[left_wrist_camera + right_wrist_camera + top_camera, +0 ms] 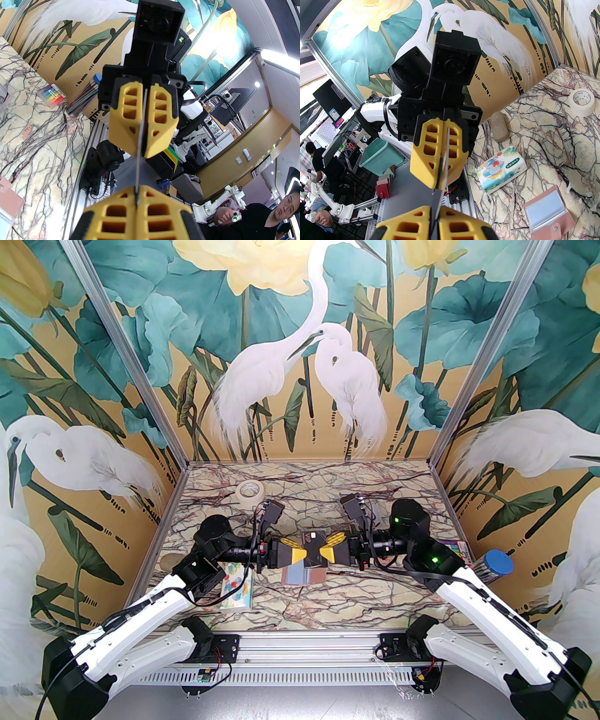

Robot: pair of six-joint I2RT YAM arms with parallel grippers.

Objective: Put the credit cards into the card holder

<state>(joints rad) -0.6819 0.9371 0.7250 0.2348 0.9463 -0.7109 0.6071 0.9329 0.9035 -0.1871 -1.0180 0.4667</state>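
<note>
Card between my two hands, holder below it

My left hand [301,553] reaches in from the left and my right hand [326,551] from the right. Each grips an opposite end of one credit card [314,541] above the middle of the surface [304,615]. The card holder [300,575] lies open on the surface just nearer me than the card. The tissue pack [238,588] sits left of the holder, the tape roll [251,493] far back left, and the pen pack [458,549] and capped tube [498,563] at the right edge.

Marbled table [304,610], tape roll [249,493], tissue pack [238,589], open pink card holder [300,575]
</note>
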